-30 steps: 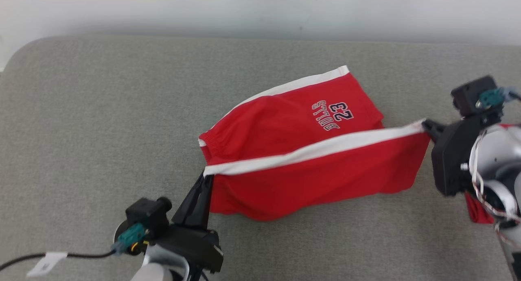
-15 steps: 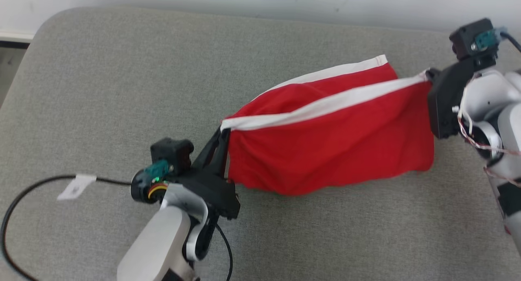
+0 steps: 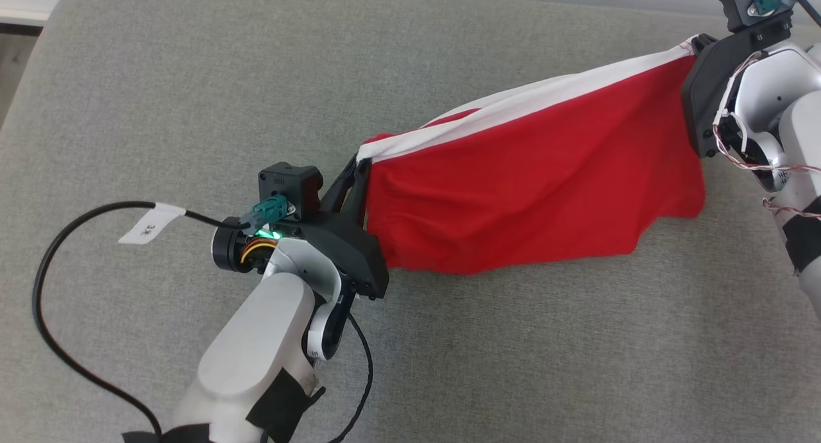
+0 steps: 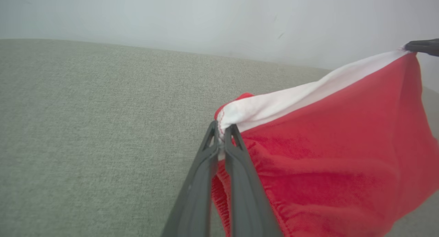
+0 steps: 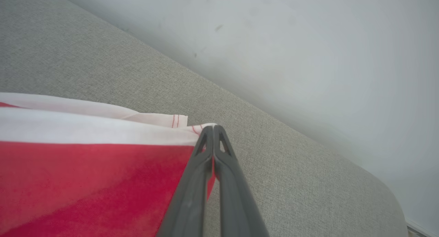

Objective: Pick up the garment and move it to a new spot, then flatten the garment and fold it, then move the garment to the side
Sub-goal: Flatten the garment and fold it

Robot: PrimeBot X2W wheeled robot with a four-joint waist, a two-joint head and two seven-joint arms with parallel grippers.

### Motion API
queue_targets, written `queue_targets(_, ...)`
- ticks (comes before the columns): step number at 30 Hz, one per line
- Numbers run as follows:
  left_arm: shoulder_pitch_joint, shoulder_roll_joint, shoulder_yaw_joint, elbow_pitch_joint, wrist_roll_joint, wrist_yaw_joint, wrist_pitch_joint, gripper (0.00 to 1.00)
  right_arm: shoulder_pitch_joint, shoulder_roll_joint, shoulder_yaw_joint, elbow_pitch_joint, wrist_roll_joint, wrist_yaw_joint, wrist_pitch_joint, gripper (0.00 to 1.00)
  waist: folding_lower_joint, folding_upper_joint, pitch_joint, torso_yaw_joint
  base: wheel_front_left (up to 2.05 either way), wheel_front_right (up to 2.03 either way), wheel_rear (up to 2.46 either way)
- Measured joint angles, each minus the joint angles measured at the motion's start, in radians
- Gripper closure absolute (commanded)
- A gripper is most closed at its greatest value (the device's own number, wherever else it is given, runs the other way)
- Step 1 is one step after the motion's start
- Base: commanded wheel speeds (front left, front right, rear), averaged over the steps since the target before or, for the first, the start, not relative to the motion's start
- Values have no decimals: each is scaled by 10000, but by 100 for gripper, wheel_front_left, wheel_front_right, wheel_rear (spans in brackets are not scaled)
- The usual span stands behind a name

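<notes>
The garment [image 3: 532, 180] is a pair of red shorts with a white stripe, stretched taut in the air between my two grippers over the grey cushion. My left gripper [image 3: 359, 164] is shut on its left corner, where the white stripe ends. In the left wrist view the left gripper [image 4: 222, 129] pinches that white edge of the garment [image 4: 336, 151]. My right gripper [image 3: 696, 45] is shut on the opposite corner at the upper right. The right wrist view has the right gripper [image 5: 213, 129] clamped on the stripe's end, the garment [image 5: 92, 168] hanging to its left.
The grey fabric cushion [image 3: 192, 77] spreads under everything, ending at a pale wall [image 5: 308, 41] behind. A black cable with a white tag [image 3: 151, 224] loops on the cushion left of my left arm. The cushion's rounded corner lies at upper left.
Both grippers have lowered the shorts slightly and carried them away from me. The printed panel no longer shows behind the hanging cloth. The head camera has tilted down.
</notes>
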Motion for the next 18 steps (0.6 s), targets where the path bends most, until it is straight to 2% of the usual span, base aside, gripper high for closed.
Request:
queue_targets(6, -477, -29, -238, 577, -322, 29, -211, 100, -515, 242, 213, 1103, -132, 0, -713, 100, 0, 0, 132, 143, 0, 0, 0)
queue_targets(7, -570, -31, -309, 671, -330, 27, -288, 92, -594, 276, 217, 1269, -169, 0, -823, 100, 0, 0, 150, 165, 0, 0, 0)
queue_targets(8, -645, -33, -364, 744, -370, 2, -349, 66, -663, 334, 198, 1442, -169, 0, -920, 100, 0, 0, 164, 184, 0, 0, 0)
queue_targets(9, -710, -33, -403, 832, -420, -2, -426, 0, -721, 391, 182, 1593, -169, 0, -1045, 100, 0, 0, 176, 201, 0, 0, 0)
queue_targets(10, -788, -35, -453, 911, -464, 4, -529, 0, -776, 447, 174, 1716, -174, 0, -1252, 71, 0, 0, 186, 217, 0, 0, 0)
queue_targets(11, -866, -35, -506, 961, -508, 4, -640, 0, -834, 495, 146, 1843, -217, 0, -1490, 0, 0, 0, 195, 233, 0, 0, 0)
queue_targets(18, -1054, -40, -692, 1191, -986, 4, -1386, 0, -1171, 993, -316, 2786, -667, 0, -2767, 0, -1, -1, 126, 270, 0, 0, 0)
